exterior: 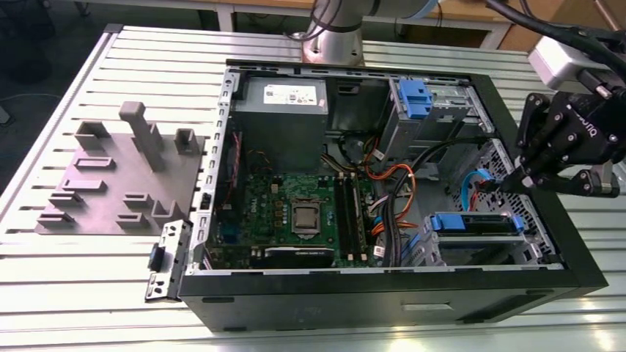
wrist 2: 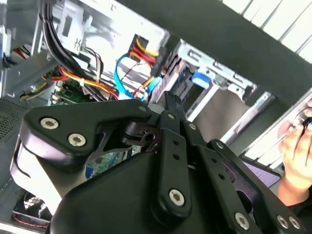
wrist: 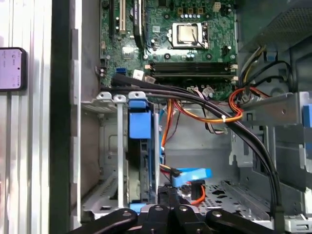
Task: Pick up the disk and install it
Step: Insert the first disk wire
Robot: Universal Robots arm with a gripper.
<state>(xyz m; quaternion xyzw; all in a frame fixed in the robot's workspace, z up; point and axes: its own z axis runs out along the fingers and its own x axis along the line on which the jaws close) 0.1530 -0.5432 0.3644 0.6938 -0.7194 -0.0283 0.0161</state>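
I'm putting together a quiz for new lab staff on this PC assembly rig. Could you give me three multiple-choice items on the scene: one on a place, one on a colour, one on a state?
1. In the exterior view, where does the grey fixture block lie relative to the computer case?
A) on the exterior view's left of it
B) on the exterior view's right of it
C) inside it

2. What colour are the plastic rails on the disk near the gripper?
A) red
B) blue
C) yellow

3. How is the case's upward side?
A) shut by a panel
B) open
C) covered with cloth

Answers:
1 A: the block sits on the slatted surface, left of the case wall.
2 B: blue plastic shows on the disk in the drive cage.
3 B: the motherboard is in plain sight.
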